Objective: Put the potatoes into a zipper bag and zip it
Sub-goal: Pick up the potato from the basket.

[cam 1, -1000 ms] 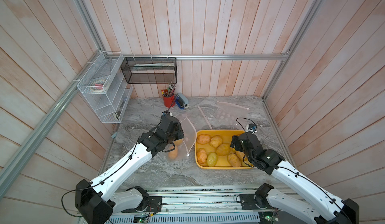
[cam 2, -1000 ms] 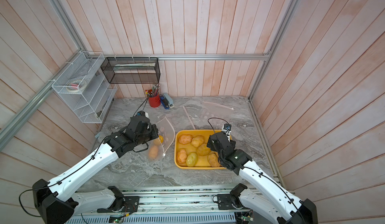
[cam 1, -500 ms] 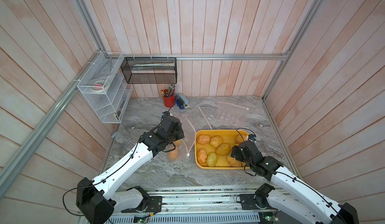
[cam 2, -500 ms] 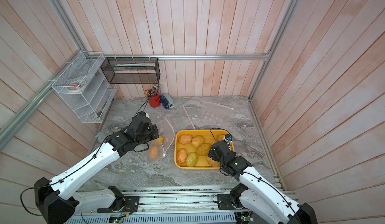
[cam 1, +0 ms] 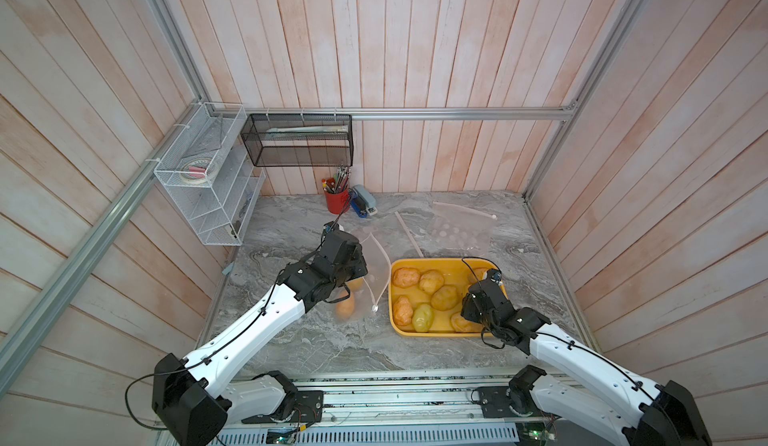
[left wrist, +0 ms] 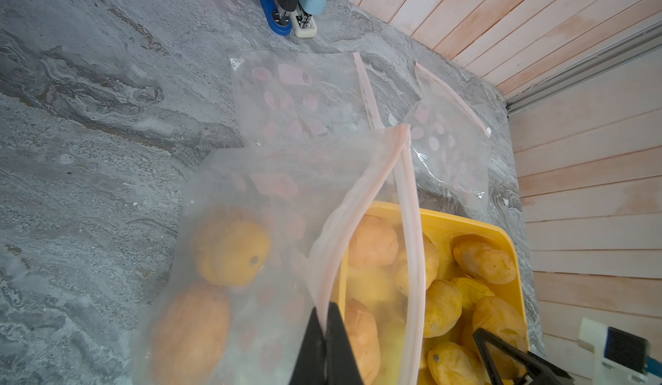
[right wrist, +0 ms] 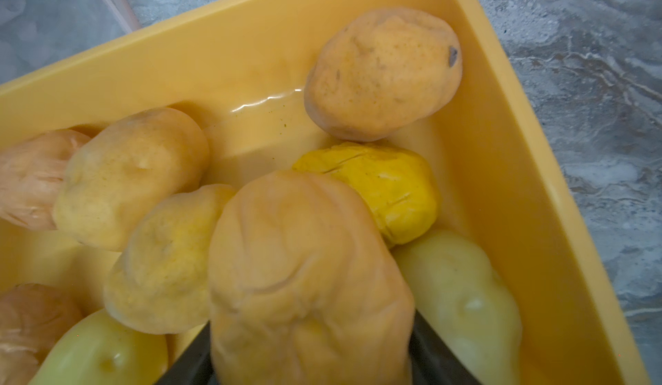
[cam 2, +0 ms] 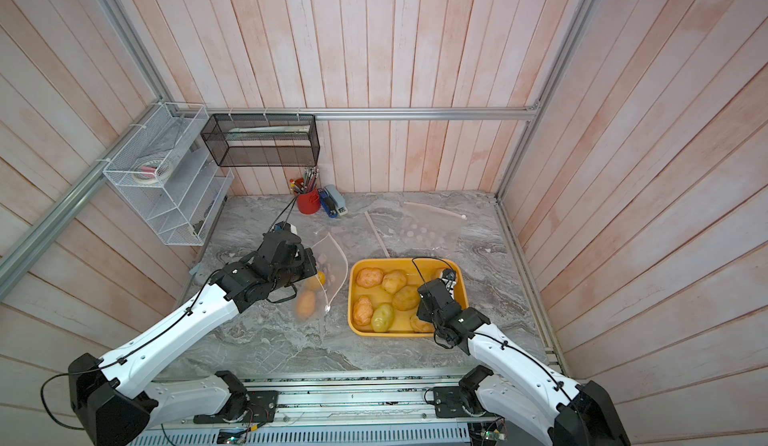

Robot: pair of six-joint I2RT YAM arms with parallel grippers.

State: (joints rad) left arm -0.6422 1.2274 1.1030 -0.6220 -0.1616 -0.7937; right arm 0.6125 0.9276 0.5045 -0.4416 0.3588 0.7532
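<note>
While the left jaws pinch tight on the rim of the clear filmy zipper bag (left wrist: 250,171), the right jaws clamp a wrinkled tan potato (right wrist: 304,275) among lumpy ones in the glossy yellow tray (right wrist: 519,186), three o'clock of the bag; two rounded orange potatoes (left wrist: 233,250) lie inside the bag

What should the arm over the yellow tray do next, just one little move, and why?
Probably lift straight up. The right end effector is clamped around one orange-brown potato lying among crowded neighbours in the yellow tray. The left end effector pinches the zipper bag by its rim, holding its mouth open beside the tray.
</note>
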